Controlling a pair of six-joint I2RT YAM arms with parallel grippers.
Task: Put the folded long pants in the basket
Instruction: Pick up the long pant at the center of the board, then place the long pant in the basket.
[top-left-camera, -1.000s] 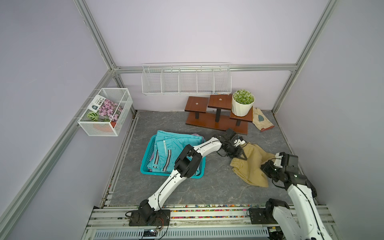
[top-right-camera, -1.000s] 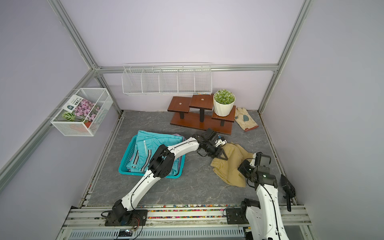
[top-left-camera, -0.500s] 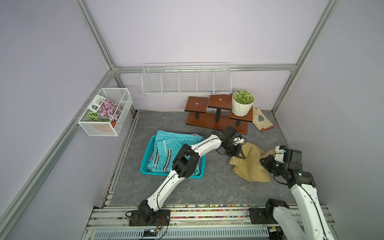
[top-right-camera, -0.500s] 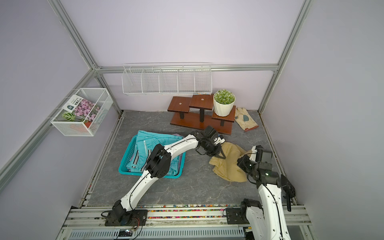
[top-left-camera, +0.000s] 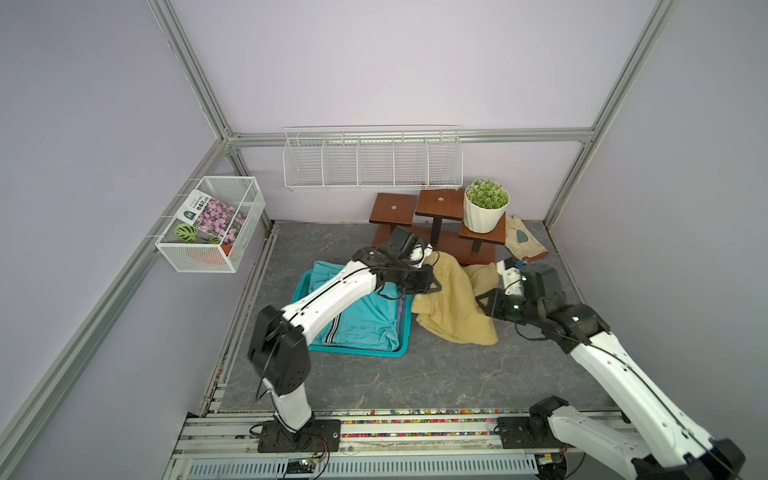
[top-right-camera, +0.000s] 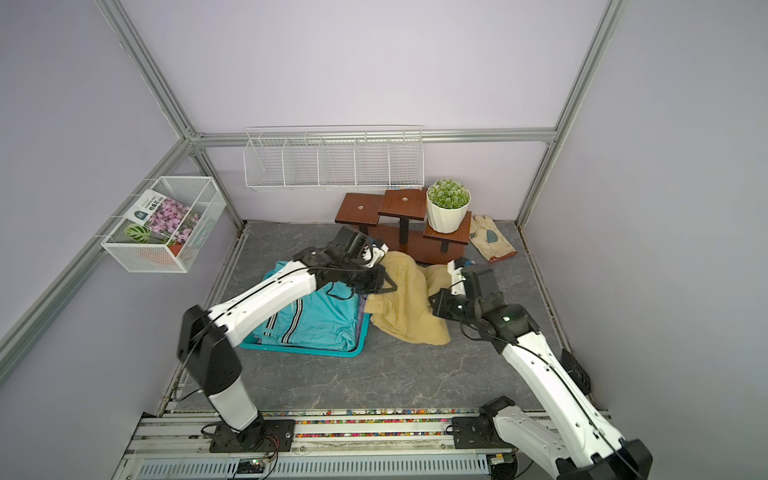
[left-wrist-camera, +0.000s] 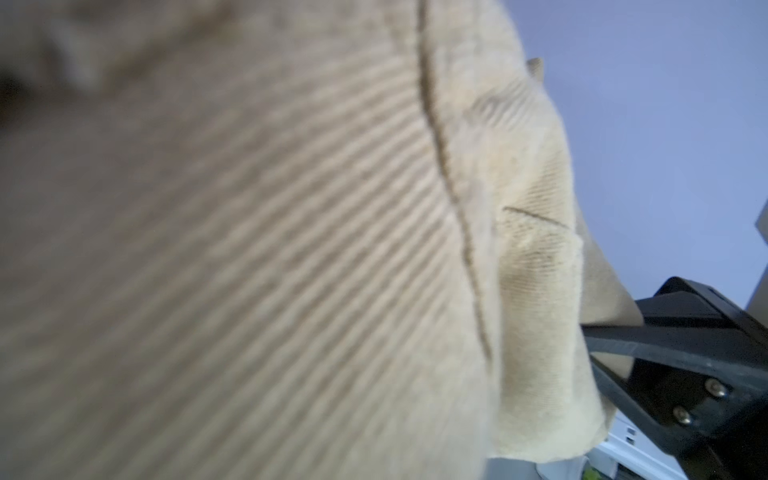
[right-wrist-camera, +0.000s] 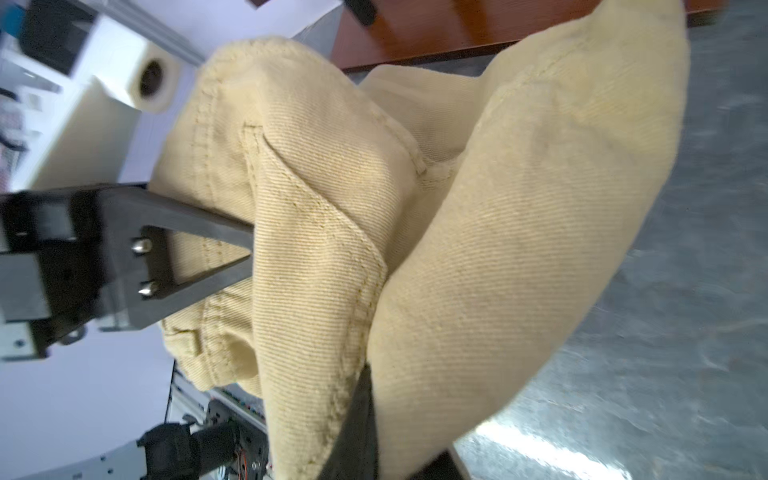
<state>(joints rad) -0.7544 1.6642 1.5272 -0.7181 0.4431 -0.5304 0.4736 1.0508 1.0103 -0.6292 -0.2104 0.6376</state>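
Near the middle of both top views, the khaki pants hung partly unfolded between the two arms. Their upper edge was lifted and their lower part trailed on the grey surface, just right of the basket and not in it. The left gripper had its fingers closed on the pants' left edge, over the basket's right rim. In the left wrist view, khaki cloth filled most of the frame. The right gripper pinched the pants' right side, and its fingers were clamped into the folds. Teal pants lay in the basket.
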